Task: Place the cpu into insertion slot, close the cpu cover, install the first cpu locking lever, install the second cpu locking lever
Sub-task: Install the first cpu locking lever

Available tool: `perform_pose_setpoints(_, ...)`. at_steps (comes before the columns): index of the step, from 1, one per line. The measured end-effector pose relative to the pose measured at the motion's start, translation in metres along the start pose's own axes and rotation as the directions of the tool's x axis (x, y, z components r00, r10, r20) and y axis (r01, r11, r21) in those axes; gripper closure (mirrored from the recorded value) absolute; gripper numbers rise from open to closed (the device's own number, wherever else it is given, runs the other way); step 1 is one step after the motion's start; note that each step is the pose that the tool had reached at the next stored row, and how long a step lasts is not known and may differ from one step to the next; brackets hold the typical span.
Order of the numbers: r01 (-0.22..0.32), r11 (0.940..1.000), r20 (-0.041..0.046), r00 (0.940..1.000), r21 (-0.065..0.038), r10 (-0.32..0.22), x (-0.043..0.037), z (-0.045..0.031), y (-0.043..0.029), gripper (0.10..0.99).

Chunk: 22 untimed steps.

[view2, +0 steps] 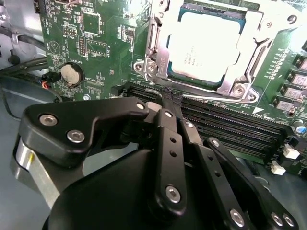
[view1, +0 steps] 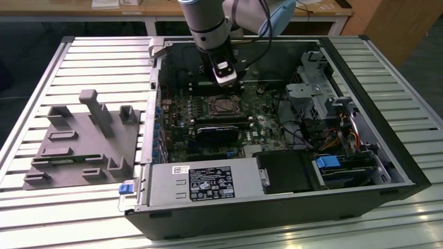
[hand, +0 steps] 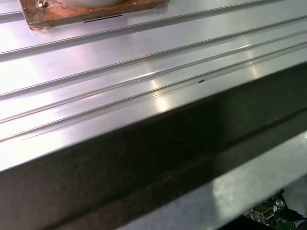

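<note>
Where the cpu cover [view2: 256,45] ends, closed fingers [view2: 166,136] hover.

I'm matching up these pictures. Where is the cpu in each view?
Exterior view: cpu at the middle of the open case.
Second wrist view: the cpu, bright, inside its metal frame.
First wrist view: ribbed table and dark case wall.
Shared landmark: the green board.

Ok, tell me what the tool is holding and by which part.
Nothing visibly held: the tool is shut with nothing between its tips, which sit beside the closed cpu cover.
</note>
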<state>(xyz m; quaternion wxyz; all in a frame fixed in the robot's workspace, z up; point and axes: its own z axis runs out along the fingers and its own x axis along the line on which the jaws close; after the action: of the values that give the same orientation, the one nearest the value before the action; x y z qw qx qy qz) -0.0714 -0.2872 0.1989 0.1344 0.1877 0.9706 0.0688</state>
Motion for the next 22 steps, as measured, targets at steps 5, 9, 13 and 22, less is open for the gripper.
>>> perform_pose_setpoints(5,0.000,1.0000,0.0004,1.0000,0.001,0.000,0.0007,0.0028,-0.0008,0.984)
perform_pose_setpoints(9,0.000,1.0000,0.0006,1.0000,0.002,0.000,0.0011,0.0049,-0.0015,0.984)
perform_pose_setpoints(13,0.000,1.0000,0.0009,1.0000,0.003,0.000,0.0011,0.0061,-0.0024,0.984)
perform_pose_setpoints(22,0.001,1.0000,0.0018,1.0000,0.005,-0.001,0.0010,0.0078,-0.0040,0.984)
